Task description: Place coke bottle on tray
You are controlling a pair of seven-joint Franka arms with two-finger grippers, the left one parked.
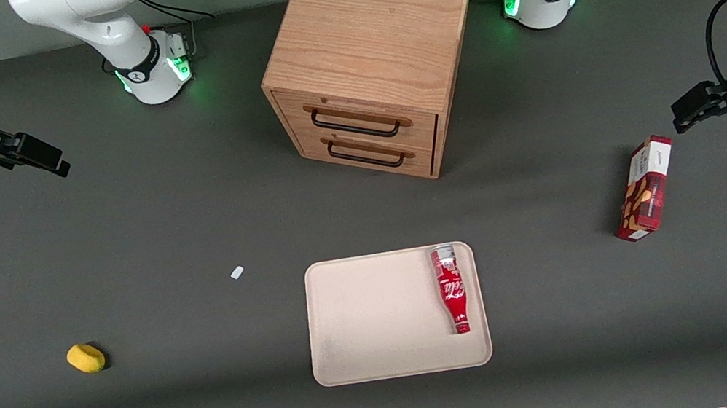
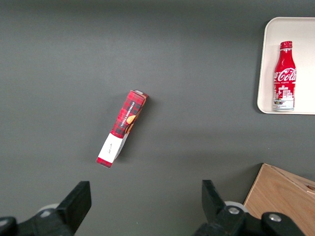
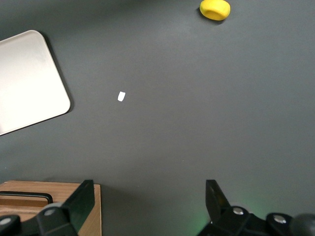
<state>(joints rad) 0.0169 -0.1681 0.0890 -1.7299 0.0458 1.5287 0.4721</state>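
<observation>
The coke bottle (image 1: 451, 289) is red with white script. It lies on its side on the beige tray (image 1: 375, 320), along the tray's edge toward the parked arm's end, with its cap pointing toward the front camera. It also shows on the tray (image 2: 263, 64) in the left wrist view (image 2: 284, 76). My right gripper (image 1: 60, 166) is raised at the working arm's end of the table, far from the tray, open and empty. In the right wrist view its fingers (image 3: 81, 196) stand wide apart with only a corner of the tray (image 3: 27, 81) in sight.
A wooden two-drawer cabinet (image 1: 376, 61) stands farther from the front camera than the tray. A red snack box (image 1: 645, 188) lies toward the parked arm's end. A yellow object (image 1: 86, 357) and a small white scrap (image 1: 237, 272) lie toward the working arm's end.
</observation>
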